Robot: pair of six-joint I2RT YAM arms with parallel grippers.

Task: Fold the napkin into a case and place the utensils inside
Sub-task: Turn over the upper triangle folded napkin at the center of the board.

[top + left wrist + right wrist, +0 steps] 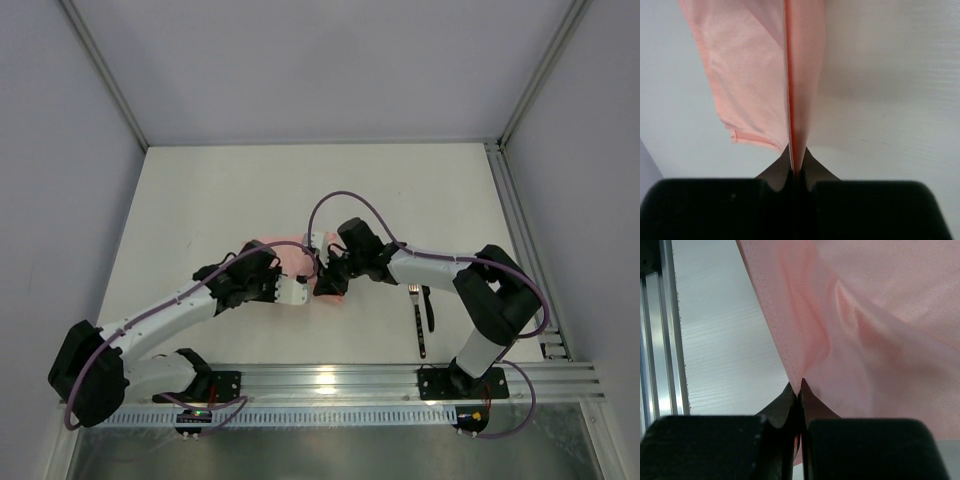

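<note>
1. The left gripper (796, 169) was pinched tight on a folded edge of the thin salmon-pink satin napkin (750, 75).
2. The right gripper (800, 390) was clamped on its hemmed edge, with the cloth bunched between both arms, mid-table.
3. The slim dark utensils (422, 312) lay well apart, on the right of the white table (200, 200).
4. Risk: the cloth looked slick and both grips sat shallow at the fingertips. An uneven pull could slip 1 edge and skew the fold.

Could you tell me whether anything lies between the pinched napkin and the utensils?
Nothing visible on the table does. The utensils lie right of the napkin, bare table between; the right gripper and left gripper both pinch it.
</note>
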